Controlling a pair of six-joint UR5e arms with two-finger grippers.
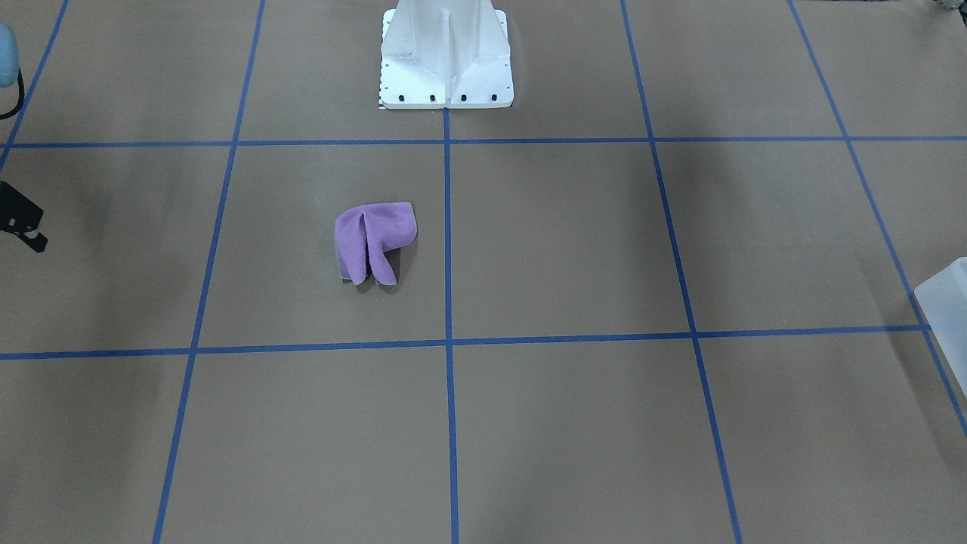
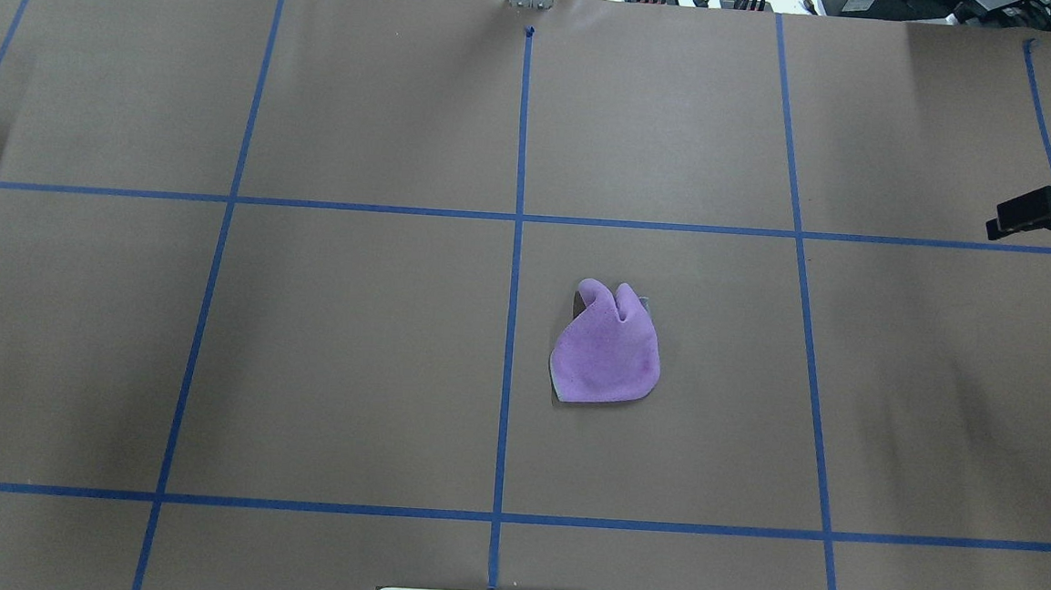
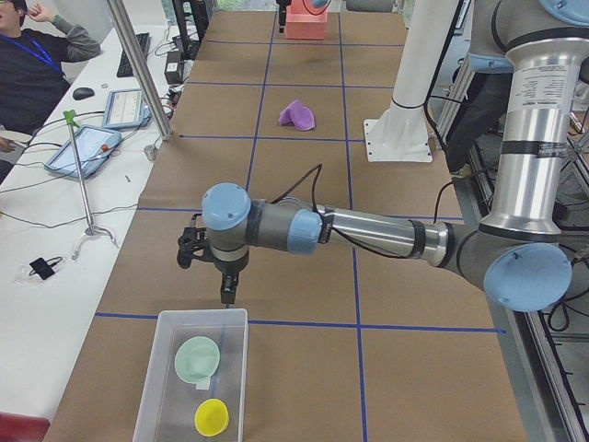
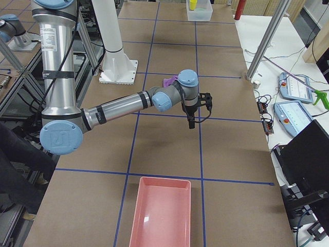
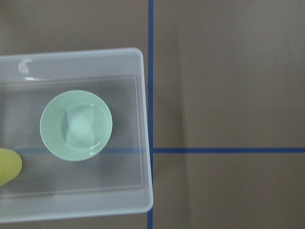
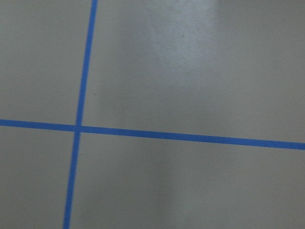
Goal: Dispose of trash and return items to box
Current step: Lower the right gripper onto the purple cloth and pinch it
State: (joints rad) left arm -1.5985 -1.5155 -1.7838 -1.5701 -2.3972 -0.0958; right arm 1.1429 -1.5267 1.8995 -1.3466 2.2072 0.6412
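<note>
The frosted white box [image 3: 147, 405] stands at the table's left end; in the left wrist view its wall [image 5: 145, 143] fills the left half. It holds a pale green bowl [image 5: 76, 125] and a yellow cup [image 3: 211, 417]. My left gripper [image 3: 225, 296] hangs just above the box's near rim; I cannot tell if it is open or shut. A crumpled purple cloth [image 2: 607, 350] lies near the table's middle, also in the front view [image 1: 374, 242]. My right gripper [image 4: 191, 124] looks shut and empty, hovering over bare table far right of the cloth [image 2: 995, 228].
An empty pink bin [image 4: 159, 216] stands at the table's right end. The white robot base [image 1: 446, 68] is behind the cloth. Blue tape lines grid the brown table. An operator sits at a desk beyond the table's far edge [image 3: 37, 64].
</note>
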